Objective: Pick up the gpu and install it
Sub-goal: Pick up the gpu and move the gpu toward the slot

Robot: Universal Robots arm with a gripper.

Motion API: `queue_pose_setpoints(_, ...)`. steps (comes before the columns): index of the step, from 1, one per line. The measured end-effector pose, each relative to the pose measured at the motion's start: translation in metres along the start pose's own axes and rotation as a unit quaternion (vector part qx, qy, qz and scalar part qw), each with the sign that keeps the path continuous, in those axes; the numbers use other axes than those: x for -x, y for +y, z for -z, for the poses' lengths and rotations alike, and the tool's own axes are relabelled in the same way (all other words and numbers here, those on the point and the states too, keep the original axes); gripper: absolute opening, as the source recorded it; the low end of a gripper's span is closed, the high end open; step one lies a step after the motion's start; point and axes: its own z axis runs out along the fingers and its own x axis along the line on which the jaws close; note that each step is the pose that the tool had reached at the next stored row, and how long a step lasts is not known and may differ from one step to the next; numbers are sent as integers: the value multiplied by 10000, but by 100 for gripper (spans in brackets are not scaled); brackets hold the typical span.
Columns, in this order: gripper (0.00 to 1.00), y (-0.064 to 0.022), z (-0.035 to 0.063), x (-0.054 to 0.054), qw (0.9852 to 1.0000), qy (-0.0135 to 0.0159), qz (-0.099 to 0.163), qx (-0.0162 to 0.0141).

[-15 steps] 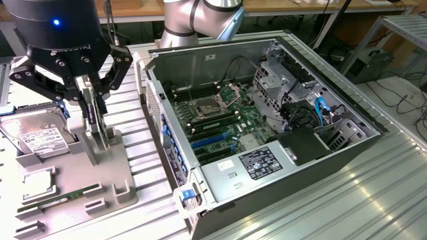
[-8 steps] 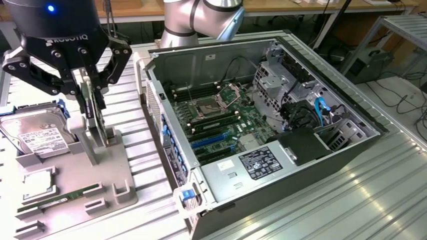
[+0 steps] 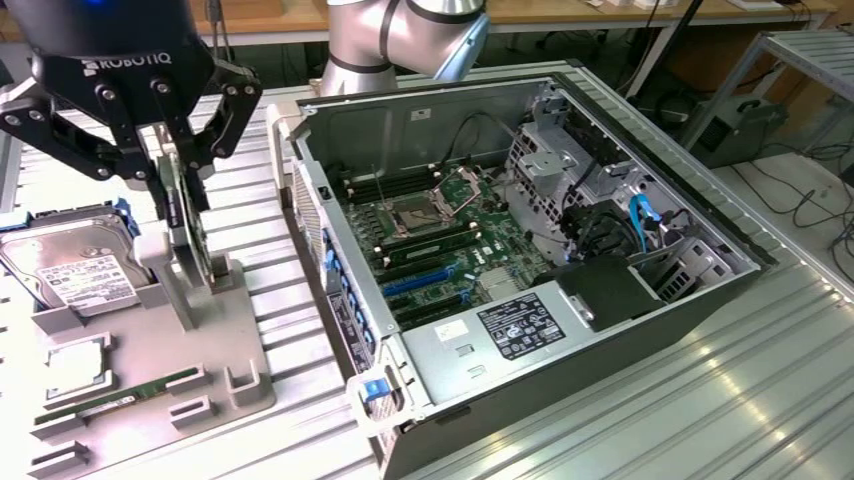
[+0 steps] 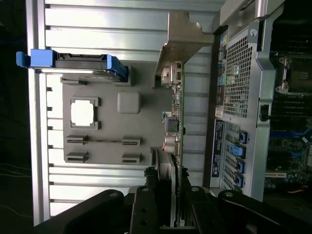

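Note:
The gpu (image 3: pixel 187 235) hangs upright and edge-on above the grey parts holder (image 3: pixel 200 340), on the exterior view's left. It reads as a thin dark slab with a silver bracket. In the wrist view the gpu (image 4: pixel 176 122) runs away from the camera, its green board edge and metal bracket showing. My gripper (image 3: pixel 171 165) hangs over the card's upper edge, with one black finger on each side, pressed against it. From the wrist camera, the gripper (image 4: pixel 168 195) straddles the card. The card's lower edge is clear of the holder.
The open computer case (image 3: pixel 534 250) lies at the exterior view's right, with blue expansion slots (image 3: pixel 420 280) on its motherboard. The holder carries a silver hard drive (image 3: pixel 74 265), a CPU (image 3: pixel 74 370) and a RAM stick (image 3: pixel 127 392). A ribbed metal table (image 3: pixel 747 380) lies under everything.

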Motion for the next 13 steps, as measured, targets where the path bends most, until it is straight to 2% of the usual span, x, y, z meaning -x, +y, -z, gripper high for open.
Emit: queue_pose_setpoints(13, 27, -7, 156, 2, 10000, 0, 0, -9)
